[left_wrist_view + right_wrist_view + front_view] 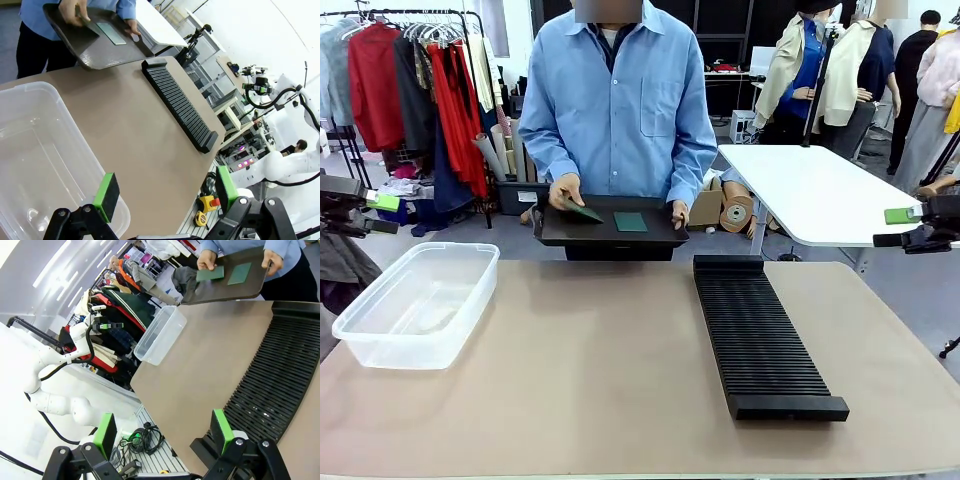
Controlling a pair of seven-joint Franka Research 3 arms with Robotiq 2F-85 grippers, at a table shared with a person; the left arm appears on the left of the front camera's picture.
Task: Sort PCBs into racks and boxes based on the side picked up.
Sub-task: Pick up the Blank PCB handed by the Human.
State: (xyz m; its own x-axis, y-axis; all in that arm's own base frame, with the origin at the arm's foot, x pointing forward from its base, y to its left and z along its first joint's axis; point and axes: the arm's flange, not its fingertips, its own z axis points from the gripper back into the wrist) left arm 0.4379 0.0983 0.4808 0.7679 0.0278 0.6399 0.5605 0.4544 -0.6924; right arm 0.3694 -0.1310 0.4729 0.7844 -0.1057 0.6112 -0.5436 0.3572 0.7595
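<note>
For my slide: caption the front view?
Person holds a black tray with two PCBs; clear box left, black rack right.

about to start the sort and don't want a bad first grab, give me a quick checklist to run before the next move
1. left pincer open and empty: ok
2. right pincer open and empty: ok
3. tub empty, on the table at the robot's left: ok
4. rack slots free: ok
5. tray set down: not ok, the person holds it at the far side
6. flat PCB lies free on the tray, tilted PCB is under the person's hand; which sides face up: cannot tell
</note>
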